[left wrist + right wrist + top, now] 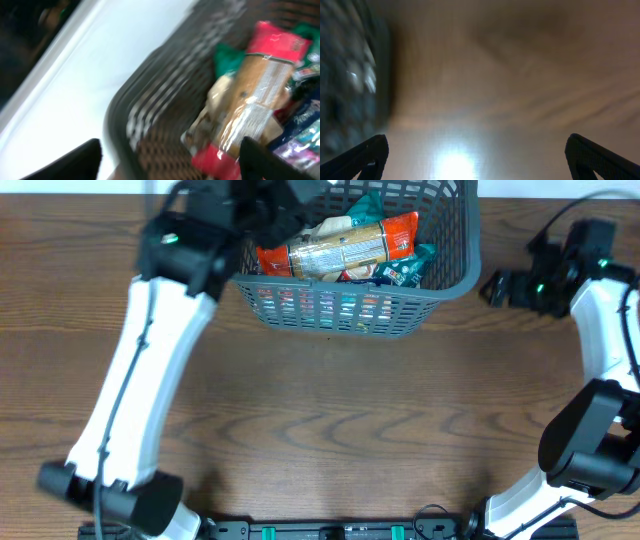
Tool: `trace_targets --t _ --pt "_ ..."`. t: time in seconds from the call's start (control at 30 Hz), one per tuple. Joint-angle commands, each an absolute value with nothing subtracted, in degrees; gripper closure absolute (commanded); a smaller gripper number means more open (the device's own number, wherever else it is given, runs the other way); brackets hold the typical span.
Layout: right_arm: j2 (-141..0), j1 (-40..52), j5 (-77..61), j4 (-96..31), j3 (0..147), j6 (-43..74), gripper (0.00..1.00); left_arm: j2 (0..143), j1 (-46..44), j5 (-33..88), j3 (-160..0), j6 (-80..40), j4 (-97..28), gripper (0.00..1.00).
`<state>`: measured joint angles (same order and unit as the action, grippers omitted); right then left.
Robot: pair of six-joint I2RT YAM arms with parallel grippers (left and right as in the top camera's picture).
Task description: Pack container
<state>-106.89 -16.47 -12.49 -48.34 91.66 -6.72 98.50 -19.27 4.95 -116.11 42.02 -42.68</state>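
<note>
The dark grey slotted container (430, 285) stands at the table's far middle, holding several snack packets. A long clear packet with red ends (340, 248) lies on top, with green and blue packets (405, 270) beside it. My left gripper (290, 205) hovers over the container's far left corner, open and empty. In the blurred left wrist view its fingers (170, 160) straddle the container's rim (117, 120), with the red-ended packet (250, 95) to the right. My right gripper (497, 285) is open and empty just right of the container. The right wrist view (475, 155) shows bare table between its fingers.
The container's side (345, 75) shows blurred at the left of the right wrist view. Brown wooden table (330, 430) spreads in front of the container. A white surface (65, 90) lies beyond the container's back edge. Arm bases stand at the table's front edge.
</note>
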Motion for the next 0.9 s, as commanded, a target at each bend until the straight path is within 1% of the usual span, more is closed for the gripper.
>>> trace_targets --t 0.0,0.03,0.13,0.33,0.47,0.57,0.63,0.7,0.87 --pt "-105.3 -15.9 -10.9 -48.7 103.0 -5.8 0.01 94.9 -14.4 -2.0 -117.1 23.8 -47.2 0.03" --pt "-105.3 -15.8 -10.5 -49.2 105.6 -5.8 0.01 93.8 -13.0 -2.0 -117.1 21.3 -48.8 0.01" --pt "-105.3 -15.0 -7.5 -51.8 114.6 -5.9 0.01 90.7 -9.2 -2.0 -117.1 14.8 -53.6 0.01" --pt "-103.2 -12.3 0.3 -55.7 123.7 -6.9 0.01 85.6 -7.3 -2.1 -117.1 13.0 -58.7 0.01" --pt "-99.0 -11.2 0.8 -50.9 124.0 -4.6 0.01 82.0 -6.9 -3.9 -117.1 13.0 -62.6 0.01" --pt "-95.5 -11.3 -0.3 -50.7 124.0 -3.1 0.01 80.2 -5.4 -4.6 -117.1 12.6 -66.7 0.01" --pt "-92.7 -11.3 -0.9 -52.4 124.0 -3.0 0.04 79.2 -4.2 -3.9 -117.1 11.7 -70.3 0.01" --pt "-91.1 -11.2 -1.0 -54.3 124.0 -2.0 0.01 78.2 -3.5 -2.0 -116.4 11.7 -72.5 0.01" --pt "-89.1 -10.7 -0.9 -63.2 123.3 -1.5 0.01 73.8 -3.1 -0.6 -110.0 11.9 -71.0 0.01"
